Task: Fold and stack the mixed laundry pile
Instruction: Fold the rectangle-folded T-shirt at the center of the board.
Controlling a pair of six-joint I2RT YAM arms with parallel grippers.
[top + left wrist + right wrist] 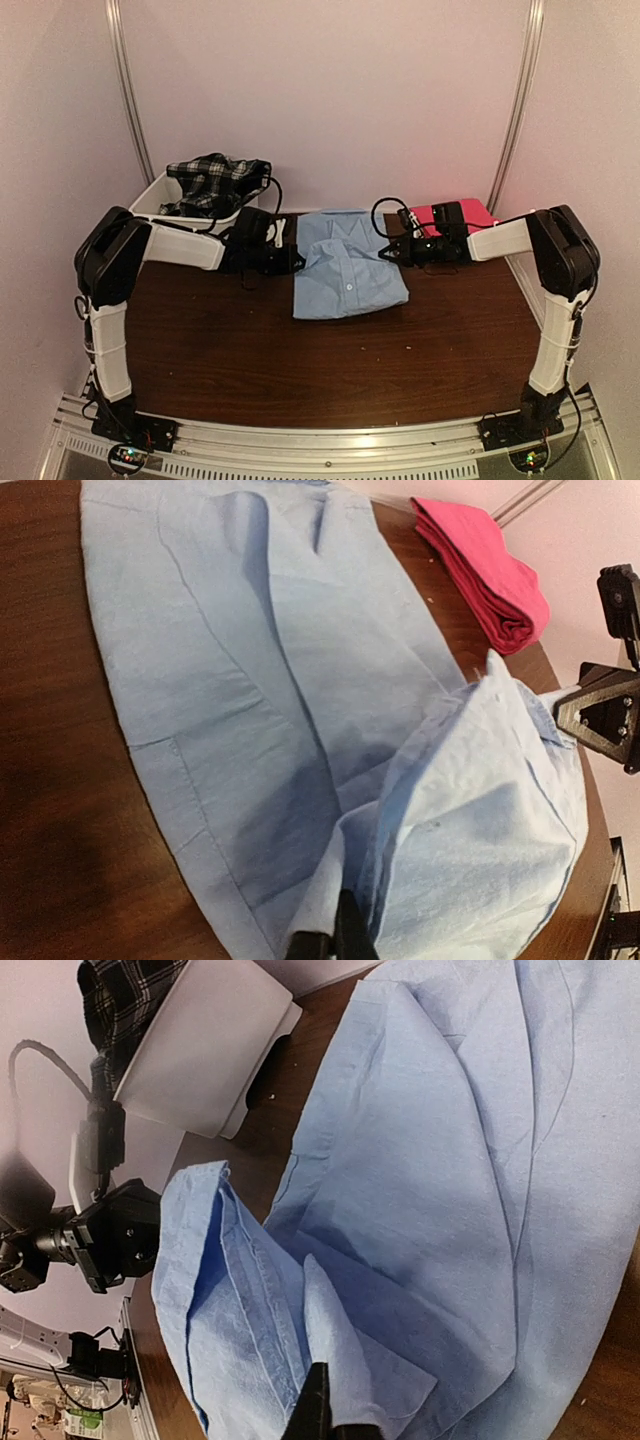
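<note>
Cloth of the light blue shirt [350, 275], thin, limp and light, sits pinched in both clamped grippers: left gripper [333, 938] on the edge nearer the white tub [160, 195], right gripper [322, 1412] on the far edge; seams likely grip best. The shirt lies just right of the tub

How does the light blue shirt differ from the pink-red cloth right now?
The light blue shirt lies mid-table, only partly folded; the pink-red cloth sits at the far right corner, folded compact. The left tool and right tool each pinch a lifted edge of the shirt; neither grips the cloth. Both rest on the brown table.
</note>
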